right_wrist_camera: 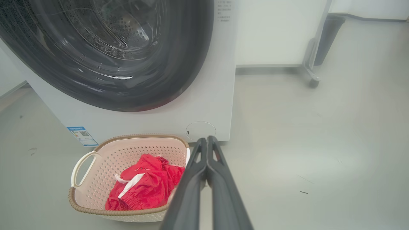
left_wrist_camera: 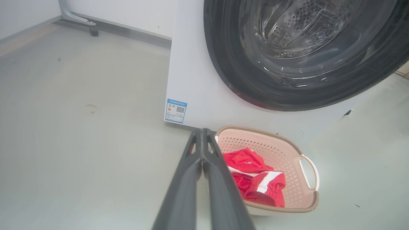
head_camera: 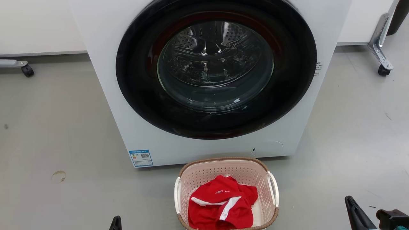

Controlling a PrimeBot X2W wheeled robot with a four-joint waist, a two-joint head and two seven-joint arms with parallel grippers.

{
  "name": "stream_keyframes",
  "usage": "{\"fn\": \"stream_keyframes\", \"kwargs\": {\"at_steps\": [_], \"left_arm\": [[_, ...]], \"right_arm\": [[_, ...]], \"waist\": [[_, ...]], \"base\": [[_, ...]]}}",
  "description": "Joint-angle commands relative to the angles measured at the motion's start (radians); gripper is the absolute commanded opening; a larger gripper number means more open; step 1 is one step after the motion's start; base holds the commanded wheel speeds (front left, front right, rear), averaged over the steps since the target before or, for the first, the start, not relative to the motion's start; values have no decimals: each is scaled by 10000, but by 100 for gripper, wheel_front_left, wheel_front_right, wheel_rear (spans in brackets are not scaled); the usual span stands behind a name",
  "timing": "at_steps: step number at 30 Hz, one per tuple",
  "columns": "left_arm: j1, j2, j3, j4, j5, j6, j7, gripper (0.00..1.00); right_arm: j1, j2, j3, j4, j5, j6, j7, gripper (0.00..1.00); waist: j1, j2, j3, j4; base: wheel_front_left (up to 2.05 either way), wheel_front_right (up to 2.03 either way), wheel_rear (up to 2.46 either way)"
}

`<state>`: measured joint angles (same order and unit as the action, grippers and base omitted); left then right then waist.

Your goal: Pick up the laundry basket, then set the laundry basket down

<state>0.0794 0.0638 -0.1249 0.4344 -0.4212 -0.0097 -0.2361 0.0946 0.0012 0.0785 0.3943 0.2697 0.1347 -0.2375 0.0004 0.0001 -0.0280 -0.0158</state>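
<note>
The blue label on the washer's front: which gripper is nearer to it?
Left. The left gripper is in front of the blue label, slightly to its left, beside the laundry basket; the right gripper is on the basket's other side, much farther away.

White front-load washer (head_camera: 105,80), round dark glass door (head_camera: 216,68) closed, drum visible behind it. Blue label (head_camera: 141,158) at lower-left corner. Crumpled red garment (head_camera: 220,204) with white stripes in front. Ring stain (head_camera: 58,176) on grey floor (head_camera: 48,127).

Test lab: washer (head_camera: 215,67) on bare floor (head_camera: 57,127), wheeled stand leg (head_camera: 379,48) nearby.
</note>
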Motion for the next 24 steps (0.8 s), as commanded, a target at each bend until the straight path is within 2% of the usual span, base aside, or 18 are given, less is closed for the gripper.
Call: {"fn": "stream_keyframes", "kwargs": {"at_steps": [1,4,24], "left_arm": [[-244,71,108,-282,-231,-65,64,0],[-296,64,178,-337,-628,-104,174,0],[-573,29,557,-615,-2608,-298,748,0]], "right_arm": [[-300,-249,-108,-271,248,-2,54,0],[-361,-258,-168,-307,695,-4,171,0],[-661,-304,-478,-512,2926,-10,758,0]], "waist": [[18,-1,-1,3],[-2,-1,29,8],[-4,-1,82,34]], "base": [[0,0,0],[0,0,0],[0,0,0]]}}
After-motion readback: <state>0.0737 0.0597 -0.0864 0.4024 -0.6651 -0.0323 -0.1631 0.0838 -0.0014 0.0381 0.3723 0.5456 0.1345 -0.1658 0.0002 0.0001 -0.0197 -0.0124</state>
